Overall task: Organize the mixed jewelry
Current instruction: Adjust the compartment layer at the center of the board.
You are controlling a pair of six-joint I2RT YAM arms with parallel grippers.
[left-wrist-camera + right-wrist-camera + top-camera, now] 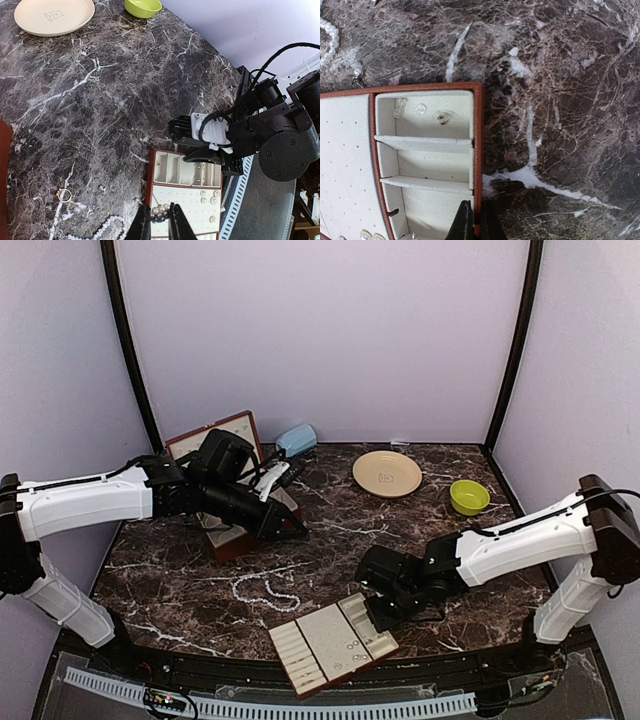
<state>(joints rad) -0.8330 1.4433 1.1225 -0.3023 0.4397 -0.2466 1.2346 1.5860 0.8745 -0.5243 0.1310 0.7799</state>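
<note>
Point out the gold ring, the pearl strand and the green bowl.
gold ring [59, 193]: left wrist view, its band.
pearl strand [106, 225]: left wrist view, mid-strand beads.
green bowl [469, 497]: top view, inner floor.

Cream plate [387, 473] beside green bowl [469, 497] on dark marble table [330, 530], slotted tray [330, 645] nearer.

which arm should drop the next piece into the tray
Left. The left gripper pinches a small pearl piece facing the tray; the right gripper is clamped on the tray's rim, sliding it across the table.
</note>
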